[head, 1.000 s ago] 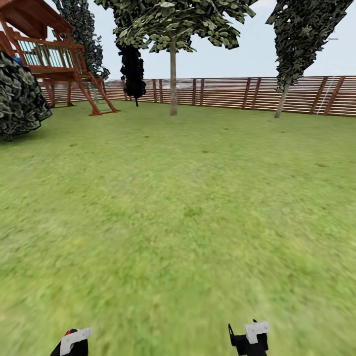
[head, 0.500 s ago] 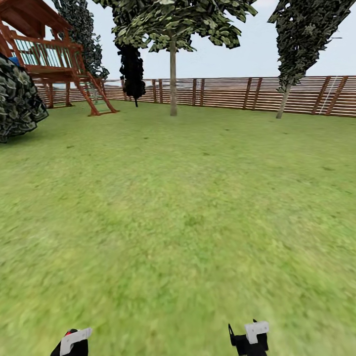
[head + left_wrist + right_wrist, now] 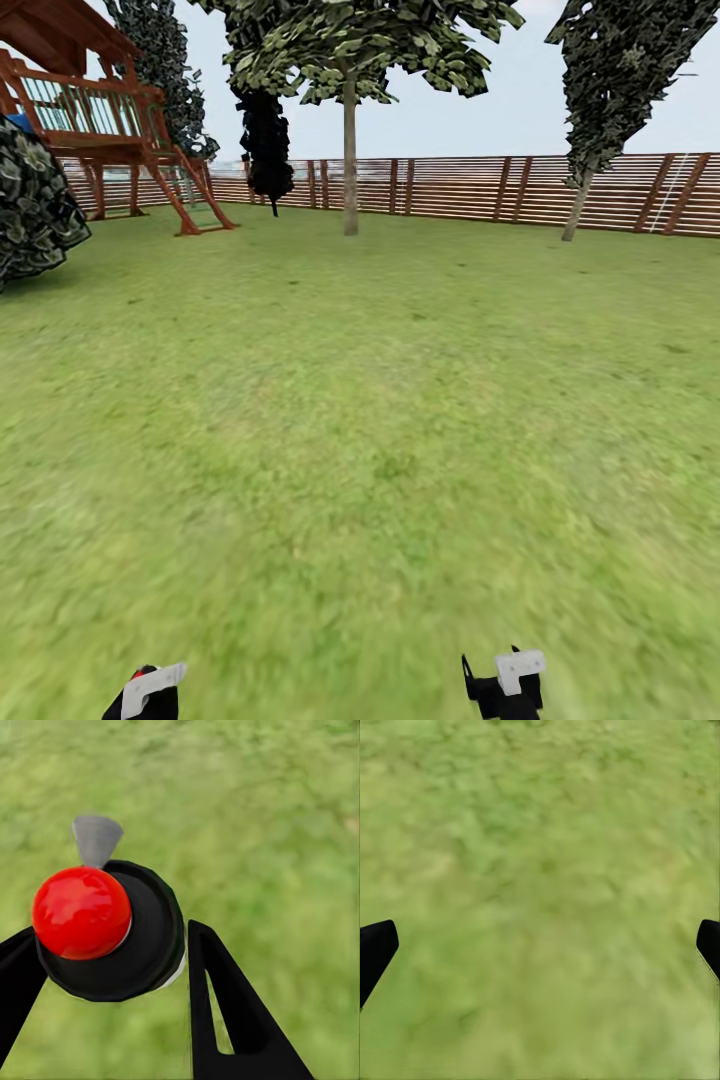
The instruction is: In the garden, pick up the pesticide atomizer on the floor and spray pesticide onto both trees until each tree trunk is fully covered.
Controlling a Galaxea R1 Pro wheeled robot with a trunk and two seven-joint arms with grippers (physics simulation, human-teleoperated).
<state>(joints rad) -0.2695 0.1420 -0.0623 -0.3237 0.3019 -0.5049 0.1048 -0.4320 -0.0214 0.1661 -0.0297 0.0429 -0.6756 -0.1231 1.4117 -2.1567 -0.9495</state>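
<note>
Head view: pickup looks done, spraying isn't, nearest tree trunk [image 3: 350,160] well ahead across the lawn [image 3: 360,400] by the fence [image 3: 450,187]; left wrist: my left tool [image 3: 112,967] grips the atomizer [image 3: 109,930]; right wrist: right tool [image 3: 540,952] spread wide over grass.

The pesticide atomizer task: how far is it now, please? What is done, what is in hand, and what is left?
Done: the pickup. The left wrist view shows the atomizer, black with a red top and grey nozzle, between the left gripper fingers. In hand: the robot stands on the lawn, with the straight tree trunk far ahead by the fence. The right gripper is open over grass. Left: reaching and spraying both trunks; no spray shows yet.
</note>
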